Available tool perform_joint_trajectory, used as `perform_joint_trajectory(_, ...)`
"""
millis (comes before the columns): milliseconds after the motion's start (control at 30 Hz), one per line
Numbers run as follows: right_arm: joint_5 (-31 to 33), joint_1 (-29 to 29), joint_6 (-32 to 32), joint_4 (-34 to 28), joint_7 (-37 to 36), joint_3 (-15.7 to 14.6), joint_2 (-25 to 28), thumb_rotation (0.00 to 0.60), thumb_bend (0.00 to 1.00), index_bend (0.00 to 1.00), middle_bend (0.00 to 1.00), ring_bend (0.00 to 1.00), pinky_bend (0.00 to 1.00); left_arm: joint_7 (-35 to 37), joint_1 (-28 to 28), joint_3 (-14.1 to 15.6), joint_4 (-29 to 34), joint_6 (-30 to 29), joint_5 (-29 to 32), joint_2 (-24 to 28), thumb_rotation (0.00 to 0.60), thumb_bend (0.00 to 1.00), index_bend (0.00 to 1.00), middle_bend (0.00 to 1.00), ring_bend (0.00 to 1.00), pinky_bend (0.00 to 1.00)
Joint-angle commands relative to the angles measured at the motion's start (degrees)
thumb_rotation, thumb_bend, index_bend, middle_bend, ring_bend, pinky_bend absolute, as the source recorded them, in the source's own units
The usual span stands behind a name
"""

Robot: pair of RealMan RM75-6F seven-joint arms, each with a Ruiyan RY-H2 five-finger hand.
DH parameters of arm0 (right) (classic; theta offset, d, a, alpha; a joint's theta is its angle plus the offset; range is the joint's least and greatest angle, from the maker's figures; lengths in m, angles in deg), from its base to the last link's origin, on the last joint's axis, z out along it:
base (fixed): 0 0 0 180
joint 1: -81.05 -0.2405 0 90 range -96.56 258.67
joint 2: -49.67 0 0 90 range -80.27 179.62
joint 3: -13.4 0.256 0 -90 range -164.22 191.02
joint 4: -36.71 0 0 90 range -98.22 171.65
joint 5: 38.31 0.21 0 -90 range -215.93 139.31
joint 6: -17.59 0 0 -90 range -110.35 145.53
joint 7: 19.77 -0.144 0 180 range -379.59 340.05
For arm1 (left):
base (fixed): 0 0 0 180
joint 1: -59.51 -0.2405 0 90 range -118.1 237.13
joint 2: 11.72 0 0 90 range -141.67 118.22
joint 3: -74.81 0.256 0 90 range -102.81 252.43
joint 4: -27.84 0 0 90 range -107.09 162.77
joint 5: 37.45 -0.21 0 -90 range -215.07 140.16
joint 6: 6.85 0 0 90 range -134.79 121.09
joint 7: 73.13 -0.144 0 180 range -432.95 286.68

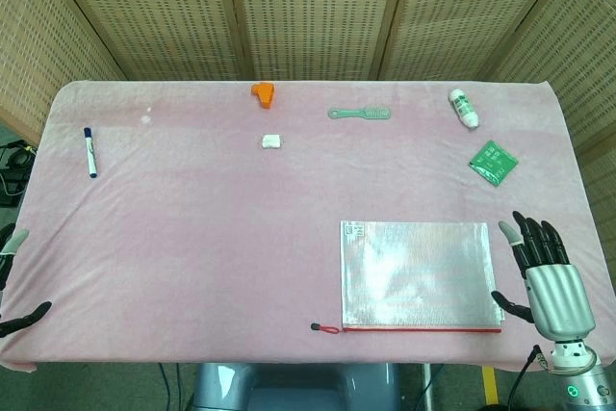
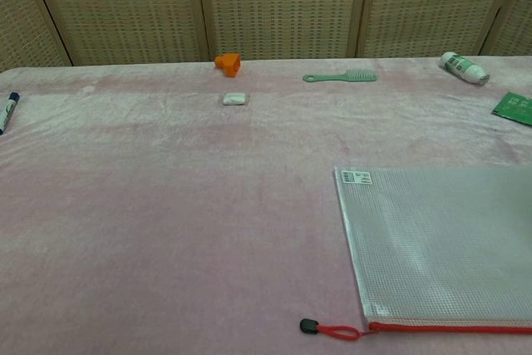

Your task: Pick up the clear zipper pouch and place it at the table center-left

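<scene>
Pouch position: the clear zipper pouch [image 1: 420, 275] is seen lying flat on the pink surface [image 1: 192, 238], in the near-right part, with its red zipper edge [image 2: 453, 327] toward the robot and the pull tab [image 2: 309, 325] at the pouch's near-left corner.
Right robot hand: the right robot hand [image 1: 542, 267] is held just beside the pouch's right edge, fingers apart, nothing gripped.
Left robot hand: only fingertips of the left robot hand [image 1: 14, 276] are shown at the frame edge, well apart from the pouch; they appear spread, and nothing is held.
Risk, grasp: the pouch is thin and flat against soft cloth, so it is judged that fingers may slide over it or pinch the cloth along with it.
Risk, carry: if only one edge is gripped, the limp pouch may sag, drag on the cloth or slip out.
Risk, placement: the target area lies far to the left of the pouch; a short reach may leave it off the mark.
Nearby things: the green packet [image 1: 493, 162], white bottle [image 1: 464, 108] and green brush [image 1: 360, 114] lie beyond the pouch, well apart from it.
Writing: a small printed label [image 2: 358, 177] is seen at the pouch's far-left corner; its text is too small to be read. Print on the packet and bottle is likewise unreadable.
</scene>
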Motion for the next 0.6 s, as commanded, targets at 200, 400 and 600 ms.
perform_joint_trajectory(200, 0.45, -0.60, -1.60, -0.61, -2.12, -0.23, 0.67, 0.600, 0.00, 0.00, 0.00, 0.00, 0.00, -0.14, 0.15, -0.10, -0.01, 0.23, 0.12, 0.01, 0.600, 0.00, 0.00, 0.00, 0.00, 0.00)
perform_joint_trajectory(400, -0.45, -7.92, -12.55, -1.91, -5.20, 0.81, 3.67, 0.600, 0.00, 0.00, 0.59, 0.56, 0.25, -0.90, 0.61, -0.81, -0.45, 0.79, 1.34, -0.51, 0.600, 0.00, 0.00, 0.00, 0.00, 0.00)
perform_joint_trajectory(600, 2.04, -19.57, -31.61, -6.98, -13.06, 1.97, 7.46, 0.600, 0.00, 0.10, 0.83, 0.80, 0.90, -4.05, 1.62, -1.61, 0.10, 2.40, 3.36, -1.77, 0.600, 0.00, 0.00, 0.00, 0.00, 0.00)
